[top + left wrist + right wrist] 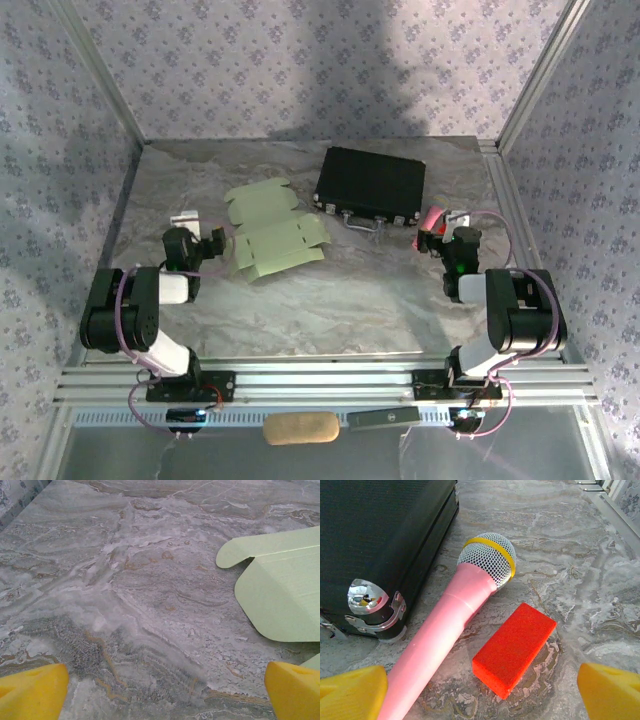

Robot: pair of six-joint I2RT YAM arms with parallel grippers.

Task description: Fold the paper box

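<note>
Rail, near edge: a tan oblong pad (298,428) and a black bar (385,417) lie side by side in front of my bases.
Left gripper (215,243): jaws spread wide and holding nothing. On the left wrist view (162,692) both yellow fingertips (32,692) sit at the bottom corners, bare marbled table (125,580) between them.
Right gripper (440,238): jaws also spread wide, gripping nothing. On the right wrist view (480,695) it hangs low over the table.
Between right fingers: the handle end of a pink mic (470,605) runs past my left-hand finger, and an orange-red foam block (515,647) lies flat just beside the mic, apart from it.
Mic detail: white mesh head with a yellow band, head pointing away from me. It also shows on the top view (432,217).
Paper box (270,230): unfolded, a flat pale green die-cut sheet on the table left of centre, just right of my left gripper. Rounded flaps show at the right of the left wrist view (285,595). My finger is not touching it.
Black case (372,185): closed, lying flat to the right of the sheet, metal handle (362,222) toward me. Its chrome corner (365,595) is close beside the mic.
Far: floral-patterned walls (320,60).
</note>
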